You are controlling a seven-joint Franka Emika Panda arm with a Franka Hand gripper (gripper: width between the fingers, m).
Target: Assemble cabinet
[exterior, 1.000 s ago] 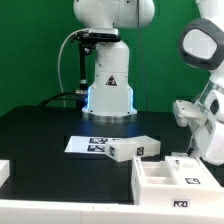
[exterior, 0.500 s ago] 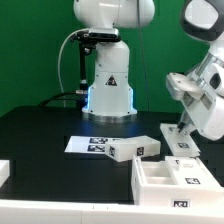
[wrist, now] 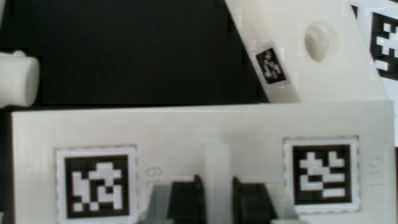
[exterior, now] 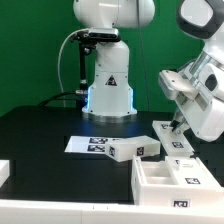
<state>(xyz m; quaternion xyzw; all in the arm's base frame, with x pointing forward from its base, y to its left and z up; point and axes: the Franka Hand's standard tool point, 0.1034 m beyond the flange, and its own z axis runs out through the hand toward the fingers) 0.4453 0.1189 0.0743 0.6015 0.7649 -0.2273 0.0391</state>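
Black bench point(exterior: 40, 130) carrying an open white cabinet box point(exterior: 165, 178). A tagged white block point(exterior: 135, 148) lies just beside the box, toward the exterior view's left, and a tagged panel point(exterior: 170, 138) is held up in the air just behind the box. The gripper point(exterior: 178, 126) is at that panel, jaws narrow, gripping it.

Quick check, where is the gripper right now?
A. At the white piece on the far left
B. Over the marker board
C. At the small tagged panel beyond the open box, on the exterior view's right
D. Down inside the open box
C: the gripper is low at the tagged panel, beyond the open box and off to the side of the marker board.
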